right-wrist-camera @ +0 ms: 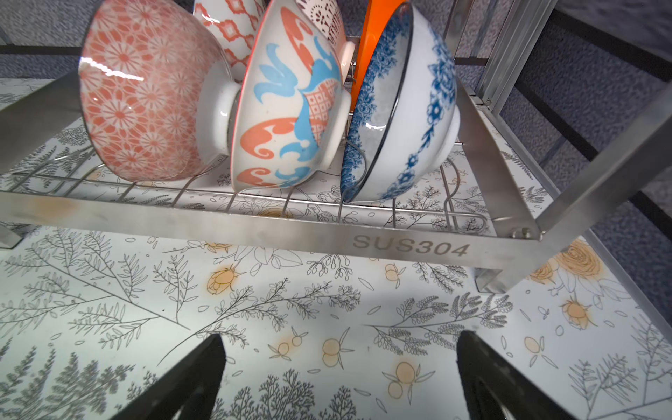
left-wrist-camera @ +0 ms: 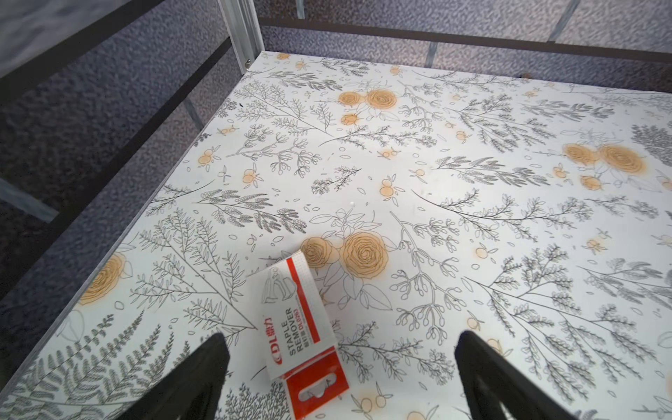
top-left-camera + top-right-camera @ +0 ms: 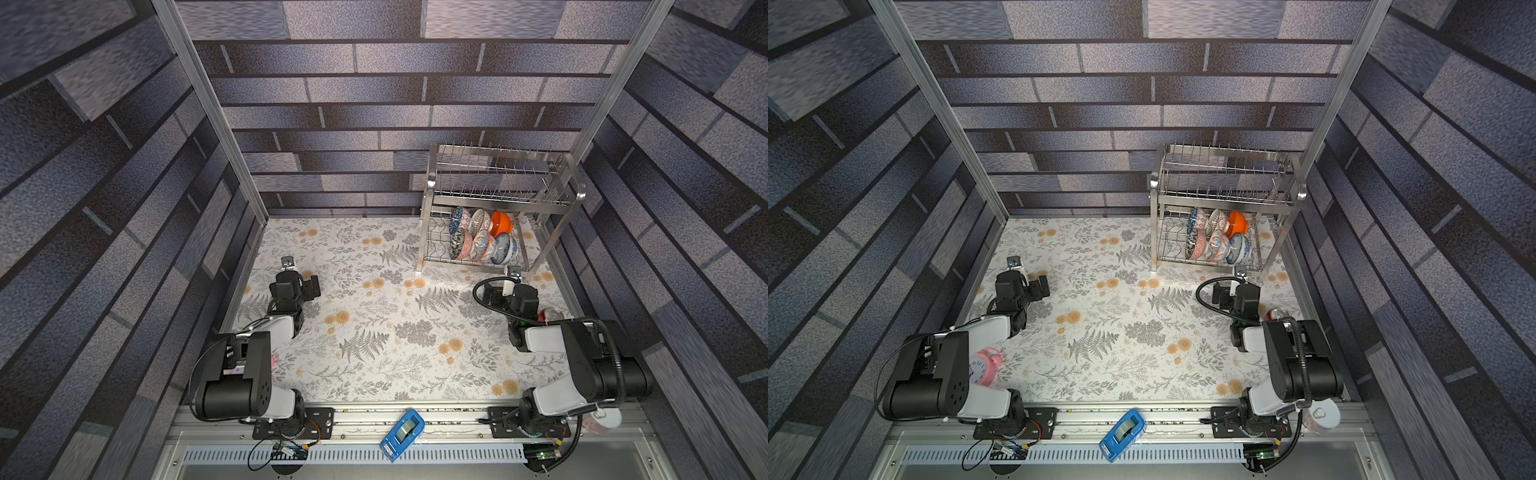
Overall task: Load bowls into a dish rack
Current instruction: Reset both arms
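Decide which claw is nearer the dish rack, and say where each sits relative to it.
Right. The right claw sits just before the dish rack; the left claw is far across the table, by a staple remover box.

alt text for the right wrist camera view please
Three patterned bowls stand on edge in the wire slots of a steel dish rack: a red flower-patterned bowl, a red-and-blue bowl and a blue-white floral bowl, with an orange bowl behind. The jaws of the right gripper are open and empty over the floral tabletop.

Bowls (image 3: pixel 482 241) in rack's (image 3: pixel 577 195) lower tier
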Available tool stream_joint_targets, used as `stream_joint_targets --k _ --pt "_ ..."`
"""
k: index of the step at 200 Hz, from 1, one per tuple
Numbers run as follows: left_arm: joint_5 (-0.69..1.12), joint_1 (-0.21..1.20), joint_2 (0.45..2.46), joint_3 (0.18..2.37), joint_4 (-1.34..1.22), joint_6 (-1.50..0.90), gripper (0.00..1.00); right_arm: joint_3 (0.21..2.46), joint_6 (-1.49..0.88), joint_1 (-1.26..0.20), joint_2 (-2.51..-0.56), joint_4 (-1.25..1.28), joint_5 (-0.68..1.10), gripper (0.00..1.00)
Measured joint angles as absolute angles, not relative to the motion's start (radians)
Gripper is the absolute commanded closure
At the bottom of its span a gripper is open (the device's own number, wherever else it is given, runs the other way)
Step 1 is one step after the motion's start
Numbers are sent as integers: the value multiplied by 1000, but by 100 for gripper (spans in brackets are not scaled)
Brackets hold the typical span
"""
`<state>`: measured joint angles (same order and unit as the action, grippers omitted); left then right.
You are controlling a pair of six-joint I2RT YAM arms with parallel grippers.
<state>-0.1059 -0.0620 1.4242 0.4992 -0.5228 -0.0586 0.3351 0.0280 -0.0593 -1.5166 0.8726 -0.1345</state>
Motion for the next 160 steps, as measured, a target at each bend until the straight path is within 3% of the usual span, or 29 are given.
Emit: stream_joint_targets --k 42,160 --pt "-67 -46 1528 427 -734 -55 0 352 27 -56 -1517 869 -103 0" --pt "-56 -65 1542 415 -764 -56 0 358 23 -56 -1517 860 -104 0"
